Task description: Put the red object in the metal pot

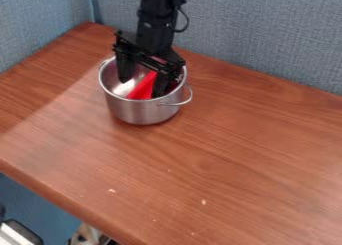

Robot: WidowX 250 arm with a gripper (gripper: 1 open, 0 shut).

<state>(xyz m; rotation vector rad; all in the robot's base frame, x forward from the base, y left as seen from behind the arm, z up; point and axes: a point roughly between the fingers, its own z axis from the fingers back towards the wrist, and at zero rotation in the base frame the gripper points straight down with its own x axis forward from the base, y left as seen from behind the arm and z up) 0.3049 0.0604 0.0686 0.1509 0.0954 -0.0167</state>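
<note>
The metal pot (139,110) stands on the wooden table toward the back left, its wire handle pointing right. The red object (136,88) lies slanted inside it, one end down near the pot's left wall. My gripper (144,79) points straight down into the pot's mouth. Its black fingers (122,67) stand apart on either side of the red object, and I see no grip on it. The pot's floor is hidden by the gripper.
The brown wooden table (201,174) stretches out in front and to the right of the pot. A blue fabric wall (267,29) rises just behind. The table's front-left edge (40,189) drops off to the floor.
</note>
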